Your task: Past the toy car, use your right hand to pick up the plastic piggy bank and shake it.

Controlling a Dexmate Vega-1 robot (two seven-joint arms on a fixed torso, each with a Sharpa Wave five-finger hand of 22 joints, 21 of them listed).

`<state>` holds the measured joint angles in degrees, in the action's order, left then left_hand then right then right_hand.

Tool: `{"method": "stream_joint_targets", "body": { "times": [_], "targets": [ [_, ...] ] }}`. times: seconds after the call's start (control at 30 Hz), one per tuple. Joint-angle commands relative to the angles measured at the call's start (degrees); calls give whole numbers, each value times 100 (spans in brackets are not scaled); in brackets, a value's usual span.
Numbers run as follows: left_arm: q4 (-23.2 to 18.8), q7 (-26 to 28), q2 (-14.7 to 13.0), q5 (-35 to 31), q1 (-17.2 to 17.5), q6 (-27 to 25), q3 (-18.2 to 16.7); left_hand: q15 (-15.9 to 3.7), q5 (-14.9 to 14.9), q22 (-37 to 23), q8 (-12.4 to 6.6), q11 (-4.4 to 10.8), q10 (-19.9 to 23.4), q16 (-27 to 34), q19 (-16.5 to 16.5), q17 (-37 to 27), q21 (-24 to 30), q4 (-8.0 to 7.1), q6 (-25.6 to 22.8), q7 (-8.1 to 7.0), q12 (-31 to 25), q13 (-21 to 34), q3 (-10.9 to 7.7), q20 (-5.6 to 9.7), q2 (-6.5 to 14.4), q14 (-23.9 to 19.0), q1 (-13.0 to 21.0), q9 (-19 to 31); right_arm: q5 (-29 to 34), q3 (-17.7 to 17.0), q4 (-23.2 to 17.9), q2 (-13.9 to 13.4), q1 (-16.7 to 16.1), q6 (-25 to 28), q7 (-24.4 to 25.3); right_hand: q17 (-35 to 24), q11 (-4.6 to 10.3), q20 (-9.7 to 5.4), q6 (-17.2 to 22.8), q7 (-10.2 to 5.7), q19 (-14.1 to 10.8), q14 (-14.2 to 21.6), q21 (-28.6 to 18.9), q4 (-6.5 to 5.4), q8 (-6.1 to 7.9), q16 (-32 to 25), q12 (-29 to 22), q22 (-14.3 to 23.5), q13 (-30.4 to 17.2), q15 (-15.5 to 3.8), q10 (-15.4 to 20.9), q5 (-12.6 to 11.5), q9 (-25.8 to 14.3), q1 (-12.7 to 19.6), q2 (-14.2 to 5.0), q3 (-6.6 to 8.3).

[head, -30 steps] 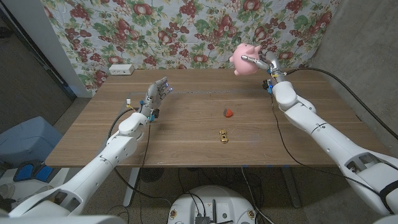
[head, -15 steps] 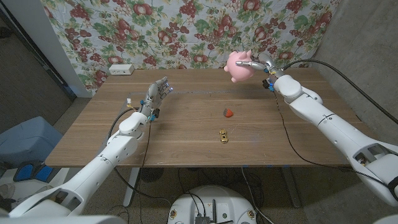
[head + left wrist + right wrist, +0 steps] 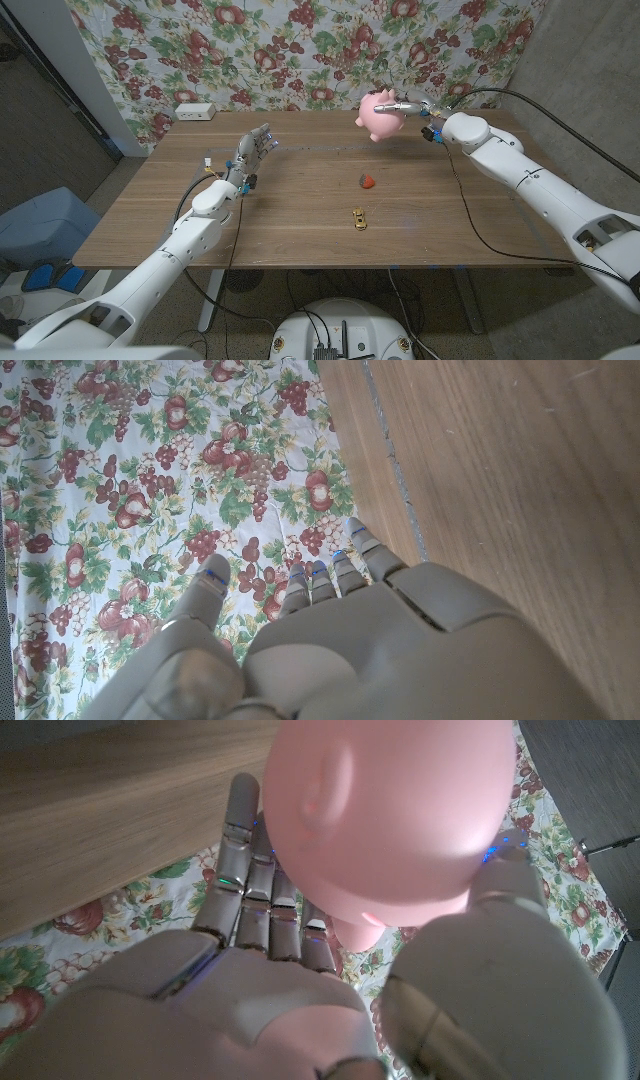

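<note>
Head view: left hand (image 3: 254, 152) holds nothing, fingers apart, unchanged at the table's (image 3: 150, 230) left far part. Toy car (image 3: 358, 218) and small red thing (image 3: 367, 181) unmoved at mid-table. Piggy bank (image 3: 379, 114) gripped in the right hand (image 3: 418, 108), aloft over the far edge; now lower and further left than 0.5 s ago.

Right hand (image 3: 418, 106) is gripping the pink piggy bank (image 3: 379, 117) up in the air over the table's (image 3: 300, 215) far side, beyond the toy car (image 3: 358, 218) and a little red thing (image 3: 367, 181). Left hand (image 3: 253, 152) is hanging out, fingers spread.
</note>
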<state>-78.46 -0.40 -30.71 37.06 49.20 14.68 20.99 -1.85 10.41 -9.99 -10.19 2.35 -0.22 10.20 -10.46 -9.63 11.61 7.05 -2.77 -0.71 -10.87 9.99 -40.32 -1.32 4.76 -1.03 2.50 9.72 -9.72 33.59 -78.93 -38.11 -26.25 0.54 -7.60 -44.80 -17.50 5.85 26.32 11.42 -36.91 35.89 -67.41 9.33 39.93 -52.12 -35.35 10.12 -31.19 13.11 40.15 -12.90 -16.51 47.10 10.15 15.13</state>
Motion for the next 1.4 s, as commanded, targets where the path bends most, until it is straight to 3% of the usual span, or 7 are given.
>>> {"method": "stream_joint_targets", "body": {
  "times": [0.03, 0.33, 0.87, 0.97, 1.4],
  "targets": [
    [53, -13, 24, -21, -57, -12, 23, -51, 4, -18, -20, -1, 23, 0, -51, -18, -27, 51, -27, 23, -14, 25, -7, 2, 217, 6, -10, 24, -40, 80, 55, -29, 121, 139, -214, -2535, 1922, -596, 2769, -514, 598, 2138, -53, -11, 34, -1092, -804, 20, -1502, -2516, 2121, -2577, -1214, 872, -1225, 1639],
    [55, 24, 33, -30, -59, -15, 18, -48, 5, -18, -21, -5, 25, 0, -54, -19, -26, 48, -29, 27, -15, 25, -8, 0, 221, 7, -11, 24, 121, -151, 78, 174, -236, -339, 840, -2536, 1920, -600, 2779, -522, 596, 2134, -69, -10, 24, -1105, -802, 18, -1510, -2518, 2106, -2574, -1208, 876, -1226, 1638],
    [175, -23, 77, -35, -163, -11, 41, -51, 4, -18, -21, 1, 24, 1, -49, -21, -28, 43, -30, 26, -15, 25, -6, 0, 219, 10, -18, 24, 632, -549, 518, 947, -749, -1387, 3215, -2524, 1982, -649, 2777, -585, 598, 2137, -92, -24, 3, -1099, -795, 15, -1521, -2525, 2088, -2568, -1194, 853, -1228, 1645],
    [200, -48, 83, -33, -186, -14, 50, -50, 5, -18, -21, -1, 26, 1, -49, -21, -27, 42, -31, 25, -15, 25, -8, -3, 223, 9, -17, 24, 658, -588, 565, 1031, -778, -1462, 3417, -2522, 1996, -654, 2767, -588, 588, 2141, -98, -25, 1, -1096, -799, 14, -1534, -2526, 2080, -2569, -1201, 847, -1224, 1646],
    [222, -65, 92, -27, -179, 25, 44, -56, 5, -18, -19, 4, 19, 1, -50, -20, -27, 43, -24, 27, -13, 25, -8, 1, 219, 9, -17, 24, 684, -579, 641, 1027, -746, -1602, 3387, -2519, 1988, -667, 2779, -592, 611, 2158, -105, -22, -11, -1084, -794, 13, -1513, -2531, 2109, -2578, -1184, 841, -1222, 1664]
  ]
}}
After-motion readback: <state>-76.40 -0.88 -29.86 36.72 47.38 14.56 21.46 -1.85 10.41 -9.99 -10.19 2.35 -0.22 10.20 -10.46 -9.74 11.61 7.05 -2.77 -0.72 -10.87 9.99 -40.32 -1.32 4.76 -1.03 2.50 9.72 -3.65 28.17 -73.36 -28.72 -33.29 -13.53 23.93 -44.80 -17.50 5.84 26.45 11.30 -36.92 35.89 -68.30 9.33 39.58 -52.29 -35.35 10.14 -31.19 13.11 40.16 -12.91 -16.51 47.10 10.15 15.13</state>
